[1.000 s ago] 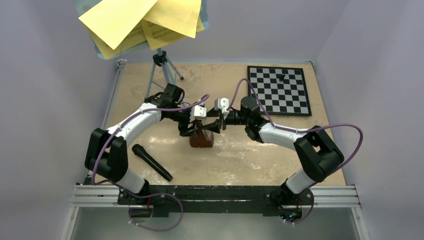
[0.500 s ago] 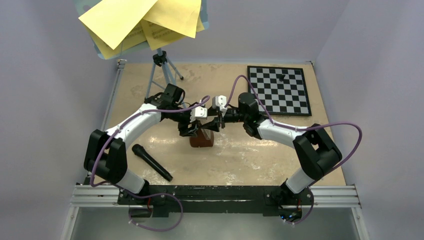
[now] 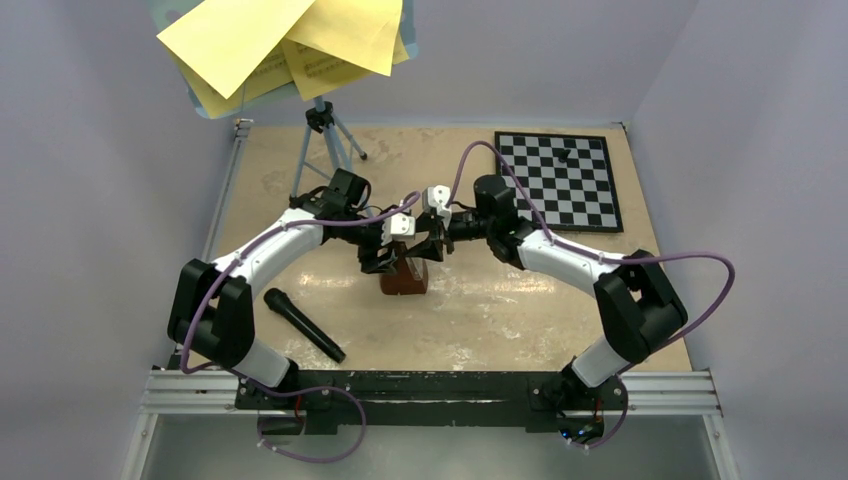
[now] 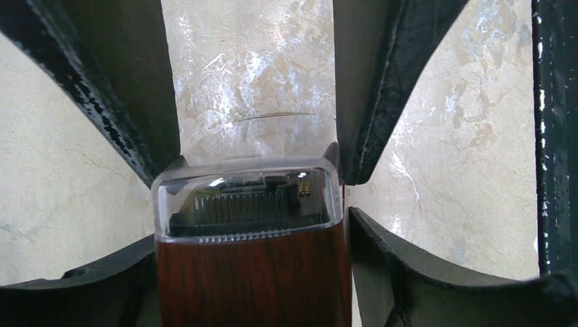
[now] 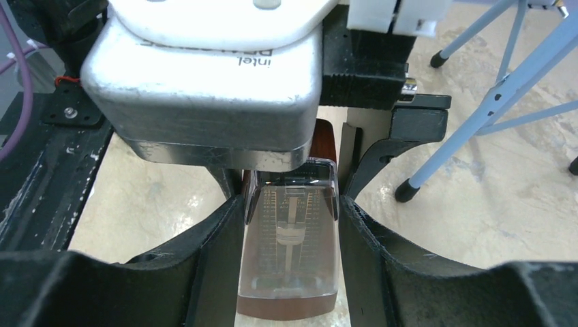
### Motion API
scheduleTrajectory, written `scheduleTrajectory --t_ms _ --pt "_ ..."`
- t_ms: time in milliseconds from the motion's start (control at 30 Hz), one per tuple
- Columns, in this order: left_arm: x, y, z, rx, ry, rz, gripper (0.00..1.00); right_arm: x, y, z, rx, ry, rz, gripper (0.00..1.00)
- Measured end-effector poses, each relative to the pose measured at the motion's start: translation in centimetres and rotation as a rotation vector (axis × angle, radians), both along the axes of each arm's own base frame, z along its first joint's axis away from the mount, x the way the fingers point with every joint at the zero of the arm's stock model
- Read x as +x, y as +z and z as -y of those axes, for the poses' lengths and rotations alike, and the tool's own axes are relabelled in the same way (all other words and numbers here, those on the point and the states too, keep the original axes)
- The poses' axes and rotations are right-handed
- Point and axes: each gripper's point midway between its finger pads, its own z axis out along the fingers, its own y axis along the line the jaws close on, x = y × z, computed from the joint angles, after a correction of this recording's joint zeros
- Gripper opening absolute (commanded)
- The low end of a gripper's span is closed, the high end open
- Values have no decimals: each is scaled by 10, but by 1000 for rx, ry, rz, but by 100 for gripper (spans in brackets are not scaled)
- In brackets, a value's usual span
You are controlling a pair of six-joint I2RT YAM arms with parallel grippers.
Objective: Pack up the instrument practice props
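The brown metronome (image 3: 405, 282) stands mid-table between both arms. My left gripper (image 3: 385, 258) is shut on its wood-grain body (image 4: 252, 279) from the left, a finger (image 4: 409, 272) pressed to each side. My right gripper (image 3: 428, 247) comes in from the right and is shut on the metronome's clear front cover (image 5: 292, 252); its fingers (image 5: 204, 266) touch both edges. The light-blue music stand (image 3: 322, 140) stands at the back left, and yellow sheet-music pages (image 3: 280, 45) lie on its tray. Its tripod legs (image 5: 504, 88) show in the right wrist view.
A black microphone (image 3: 303, 324) lies on the table near the left arm's base. A black-and-white chessboard (image 3: 560, 185) with a small dark piece (image 3: 566, 155) sits at the back right. Walls close in the table on three sides.
My right gripper was already at the metronome and has barely moved. The left arm and the metronome have stayed put.
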Motion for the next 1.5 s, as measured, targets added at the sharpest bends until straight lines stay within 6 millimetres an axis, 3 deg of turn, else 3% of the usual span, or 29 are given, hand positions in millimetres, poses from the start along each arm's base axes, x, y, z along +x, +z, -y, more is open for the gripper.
scheduleTrajectory --t_ms 133,200,367,467,700,867,900,967,1033,1067,1233,1333,1500 --pt "0 1 1 -7 3 -3 0 0 0 3 -39 18 -11 45" --pt "0 1 2 -11 3 -5 0 0 0 5 -46 25 -10 56" --pt "0 1 6 -33 -10 6 0 -8 -12 12 -90 31 -72 97" --pt "0 1 9 -44 -20 13 0 -15 -26 18 -127 32 -123 99" --pt "1 0 12 -56 -24 8 0 -12 -28 25 -141 5 -170 99" --pt "3 0 11 -57 -22 3 0 -11 -27 50 -180 -59 -256 99" --pt "3 0 11 -59 -22 1 0 -12 -23 55 -186 -70 -260 96" --pt "3 0 11 -60 -22 -1 0 -13 -14 64 -191 -82 -257 69" --pt "4 -1 12 -61 -23 -2 0 -11 -2 67 -193 -83 -241 17" --pt "4 -1 12 -61 -23 -3 0 -9 4 67 -194 -79 -231 0" --pt "5 0 13 -60 -26 -12 0 5 22 57 -183 -76 -226 0" --pt "6 0 14 -61 -27 -13 0 11 14 45 -192 -62 -248 0" --pt "6 1 14 -53 -31 -23 0 3 -1 25 -212 -20 -288 0"
